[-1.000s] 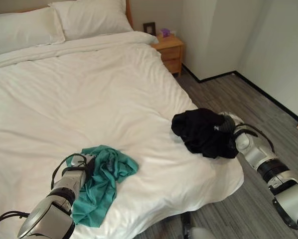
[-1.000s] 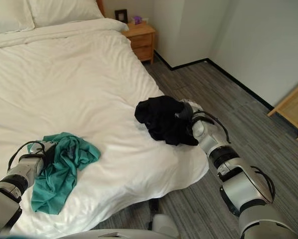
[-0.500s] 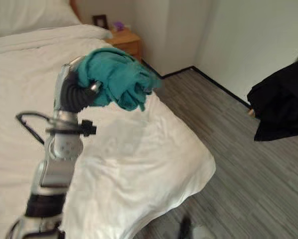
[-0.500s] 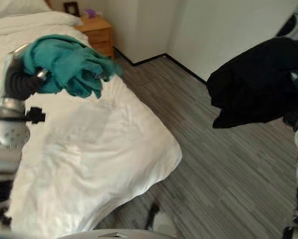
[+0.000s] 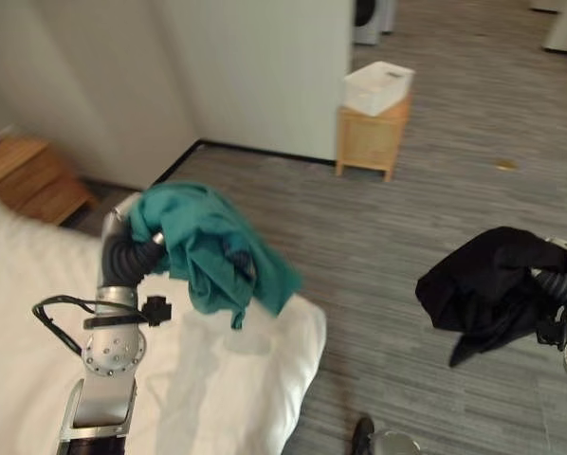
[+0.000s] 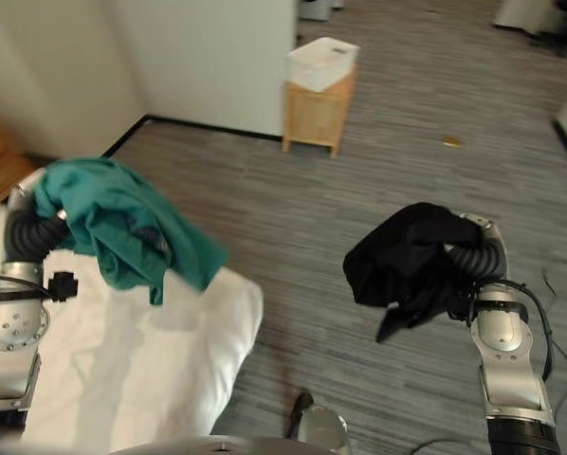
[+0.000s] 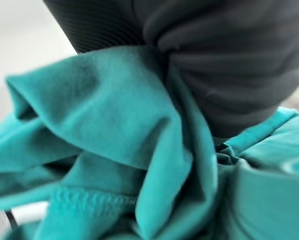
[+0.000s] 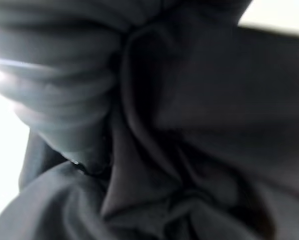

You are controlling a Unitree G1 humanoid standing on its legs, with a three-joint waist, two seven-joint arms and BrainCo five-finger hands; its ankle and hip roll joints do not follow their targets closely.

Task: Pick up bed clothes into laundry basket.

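The teal garment (image 5: 212, 248) was soft, matt knit cloth with a stitched hem, crumpled into folds. The black garment (image 6: 407, 261) looked like matt, limp fabric. The bed cover (image 5: 217, 379) was smooth white cloth. The small stand (image 5: 372, 137) was pale wood, the box (image 5: 378, 87) on it white plastic, the floor (image 5: 388, 227) streaked grey.

A teal garment (image 5: 212, 248) hangs bunched and draped over the raised left hand (image 5: 132, 248), trailing off its far side. A crumpled black garment (image 6: 407, 261) drapes over the right hand (image 6: 480, 254).
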